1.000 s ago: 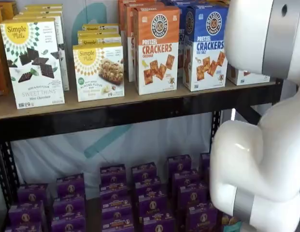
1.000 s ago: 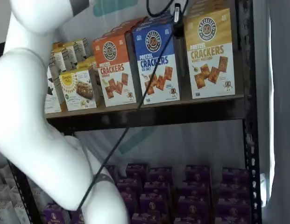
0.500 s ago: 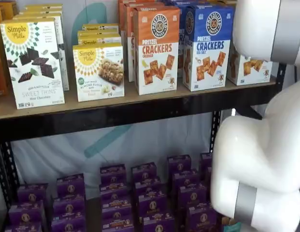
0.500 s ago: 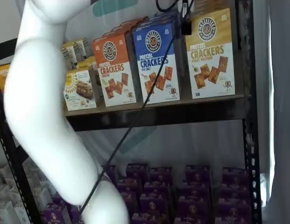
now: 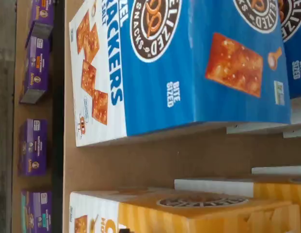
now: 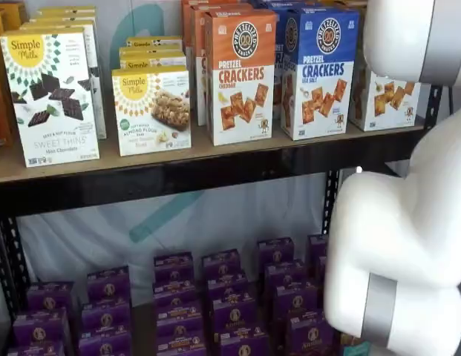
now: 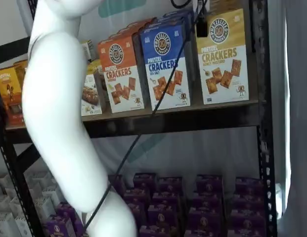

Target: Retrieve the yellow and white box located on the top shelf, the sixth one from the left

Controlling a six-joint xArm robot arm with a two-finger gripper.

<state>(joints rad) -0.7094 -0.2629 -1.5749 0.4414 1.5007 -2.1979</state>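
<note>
Wrist view looks onto the top shelf (image 5: pixel 155 160), where the blue carton (image 5: pixel 189 63) and the yellow and white box (image 5: pixel 189 213) stand apart on the board, front faces out for easy picking. In a shelf view the target (image 7: pixel 222 57) stands at the row's end. The tool's black tip (image 7: pixel 201 25) hangs beside it, showing as one narrow piece, holding nothing.

Yellow and white box (image 7: pixel 223 57) on top shelf (image 7: pixel 183 118), right of blue carton (image 7: pixel 165 64).

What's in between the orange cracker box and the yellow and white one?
The blue crackers box, between the orange box and the yellow and white box, in a shelf view.
</note>
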